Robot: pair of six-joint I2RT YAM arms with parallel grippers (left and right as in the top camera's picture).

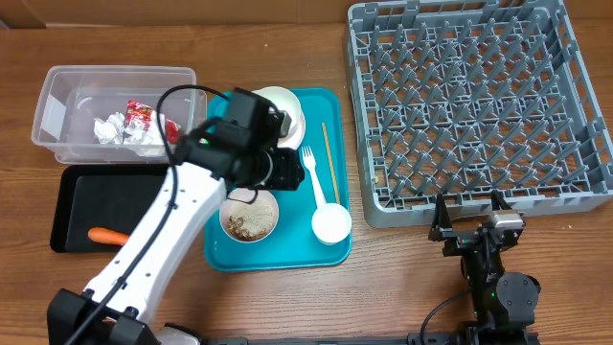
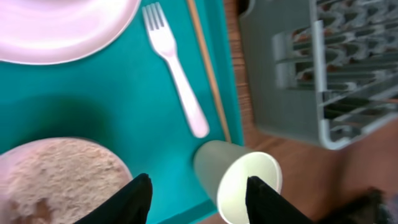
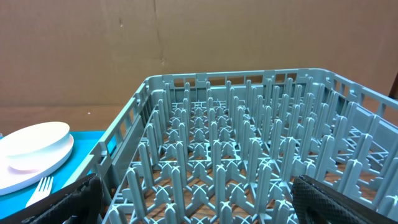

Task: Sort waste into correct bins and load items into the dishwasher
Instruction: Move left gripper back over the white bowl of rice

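Subject: small white cup (image 2: 239,177), standing upright at the near right corner of the teal tray (image 2: 93,93), mouth facing up.

Handling (judgement):
- Light, thin-walled, probably paper or plastic; a hard squeeze would likely dent it.
- Upright it can tip, so a push from 1 finger alone could knock it over.
- Best hold: across the body just below the rim, 1 finger on each flank, closing gently.

Neighbour: white bowl (image 1: 277,220) with beige rice-like scraps (image 2: 56,180). Stiff and heavier; the contents would spill if it is tipped, so grip it at the rim and keep it level.

Left hand (image 2: 200,193): jaws part-way apart, nothing between them but bare tray. In the wrist view the bowl sits just outside the left finger, and the right finger overlaps the cup's rim. I cannot tell whether it touches. The cup is thus beside the gap, not in it; the hand needs to shift toward the cup to straddle it.

Also on the tray: white fork (image 2: 177,74) and 1 wooden chopstick (image 2: 208,68) ahead of the hand, plate (image 2: 56,25) beyond.

Right hand (image 3: 199,202): spread wide, empty, hovering at the near wall of the grey dish rack (image 3: 249,155).
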